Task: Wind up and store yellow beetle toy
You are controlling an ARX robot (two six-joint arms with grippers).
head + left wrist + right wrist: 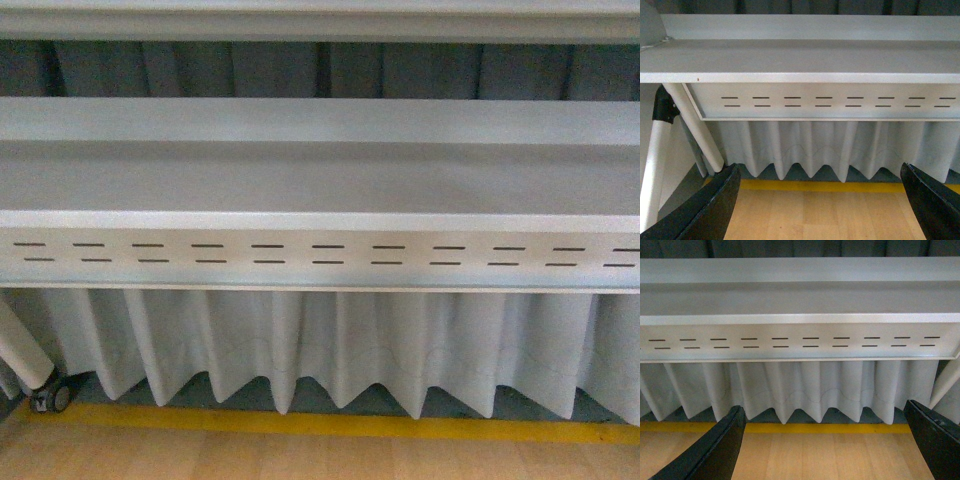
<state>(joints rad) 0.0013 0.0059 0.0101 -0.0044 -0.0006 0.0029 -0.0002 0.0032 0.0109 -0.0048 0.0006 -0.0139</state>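
Observation:
The yellow beetle toy is out of view in every frame. My left gripper [822,200] is open, its two black fingers [710,210] spread wide over bare wooden floor with nothing between them. My right gripper [825,442] is open too, black fingers [715,452] far apart above the same floor, holding nothing. Neither arm shows in the front view.
A grey-white table [320,180] with a slotted front rail [320,255] spans each view, a pleated white curtain [330,350] hanging below it. A yellow stripe [330,425] runs along the wooden floor [300,460]. A white table leg [692,125] and a caster wheel [50,398] stand at the left.

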